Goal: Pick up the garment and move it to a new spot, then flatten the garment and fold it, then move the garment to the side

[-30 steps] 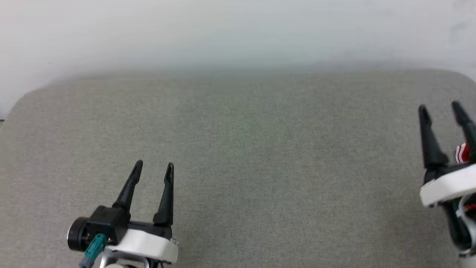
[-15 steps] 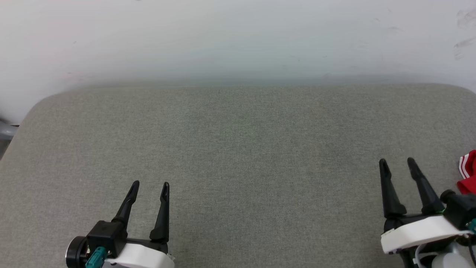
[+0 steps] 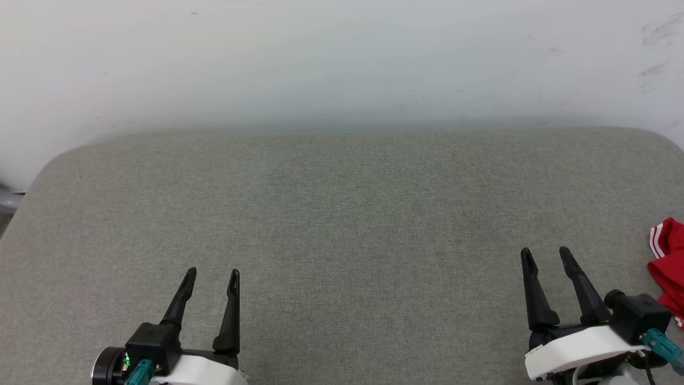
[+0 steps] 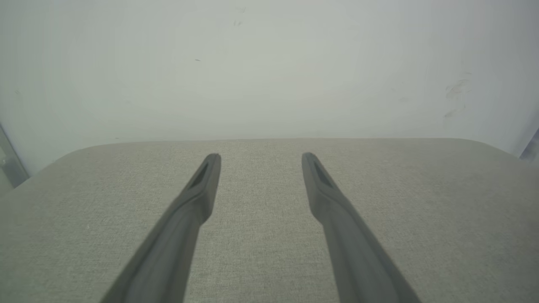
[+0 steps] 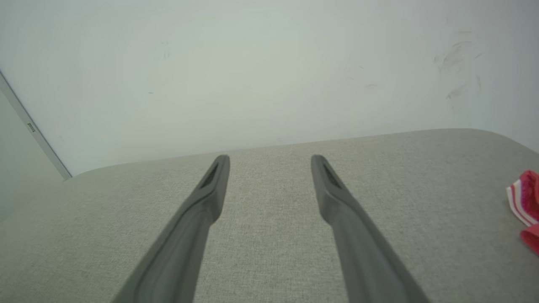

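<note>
The garment (image 3: 668, 262) lies at the table's (image 3: 342, 214) right edge, awaiting pickup or already set aside; left gripper (image 3: 212, 271) and right gripper (image 3: 545, 249) gape empty.

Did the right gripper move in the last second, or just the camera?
Yes. Judged against the red shirt, the right gripper has drawn back toward the robot and to the left. The shirt now lies off its right side, apart from it.

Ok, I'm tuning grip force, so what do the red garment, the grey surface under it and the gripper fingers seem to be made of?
Garment: soft cloth, possibly knit jersey; it lies in limp folds, matte red with white stripes.
Surface: woven upholstery-like fabric, matte; a fine speckled weave shows.
Fingers: probably moulded plastic or rubber, dark, dull and smooth; can't tell which.
</note>
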### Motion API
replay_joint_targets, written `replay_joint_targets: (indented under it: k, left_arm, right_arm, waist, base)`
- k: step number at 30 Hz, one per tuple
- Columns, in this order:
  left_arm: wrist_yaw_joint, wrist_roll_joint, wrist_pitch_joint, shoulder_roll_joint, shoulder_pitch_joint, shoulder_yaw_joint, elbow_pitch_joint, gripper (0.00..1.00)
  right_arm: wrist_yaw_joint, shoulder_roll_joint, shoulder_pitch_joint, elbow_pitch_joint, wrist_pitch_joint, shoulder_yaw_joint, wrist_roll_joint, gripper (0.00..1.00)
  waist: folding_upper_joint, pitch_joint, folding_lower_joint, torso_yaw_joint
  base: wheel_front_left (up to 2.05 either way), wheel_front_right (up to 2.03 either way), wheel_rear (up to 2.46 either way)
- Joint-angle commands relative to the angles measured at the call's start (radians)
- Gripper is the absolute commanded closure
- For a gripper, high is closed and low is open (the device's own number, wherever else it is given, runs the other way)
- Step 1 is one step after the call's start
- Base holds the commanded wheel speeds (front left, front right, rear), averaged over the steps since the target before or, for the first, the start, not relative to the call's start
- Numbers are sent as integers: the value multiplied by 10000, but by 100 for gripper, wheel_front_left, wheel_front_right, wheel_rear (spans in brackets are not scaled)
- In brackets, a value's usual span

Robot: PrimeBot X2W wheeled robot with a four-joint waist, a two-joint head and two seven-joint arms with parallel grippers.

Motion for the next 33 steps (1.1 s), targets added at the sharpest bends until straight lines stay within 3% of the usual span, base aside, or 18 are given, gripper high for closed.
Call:
replay_joint_targets:
  k: [1, 33]
  left_arm:
    - [-25, 77, -20, -11, 69, 47, 9, 0]
    - [-113, -54, -20, -102, 43, 283, 20, 0]
  right_arm:
    - [-6, 52, -26, 13, -59, -5, -73, 0]
    - [-6, 77, -94, -23, -109, -26, -705, 0]
  waist:
    - [-1, -16, 0, 1]
    - [-1, 179, 0, 53]
  base:
    - [0, 0, 0]
    - [0, 0, 0]
